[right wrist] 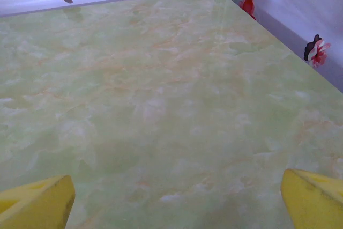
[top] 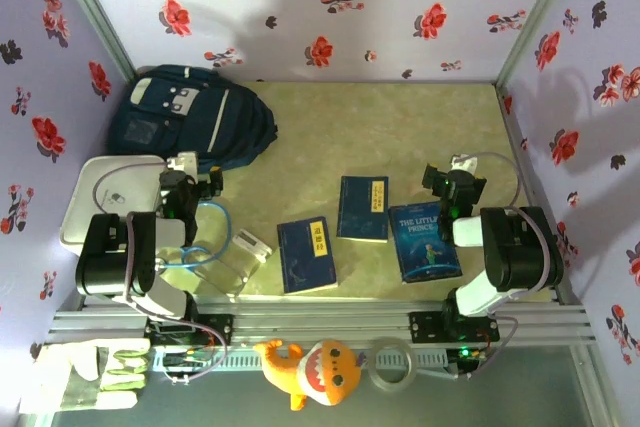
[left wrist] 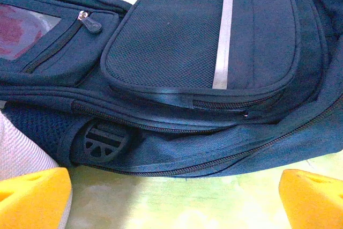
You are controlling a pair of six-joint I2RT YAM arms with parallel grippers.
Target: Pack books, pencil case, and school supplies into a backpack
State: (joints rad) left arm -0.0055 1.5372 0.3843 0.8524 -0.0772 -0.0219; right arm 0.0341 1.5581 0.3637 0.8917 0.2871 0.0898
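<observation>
On the bench [top: 400,127] three books [top: 362,209] lie flat; the left gripper [left wrist: 171,202], just before the backpack [left wrist: 177,79], and the right gripper [right wrist: 177,202] both gape wide, holding nothing.

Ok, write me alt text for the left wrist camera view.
A large navy-blue fabric backpack lies on the pale green marbled tabletop, its zipped front pocket with a pale stripe facing the camera. The left claw is open and empty in front of it, its two yellow fingertips wide apart at the bottom corners.
</observation>
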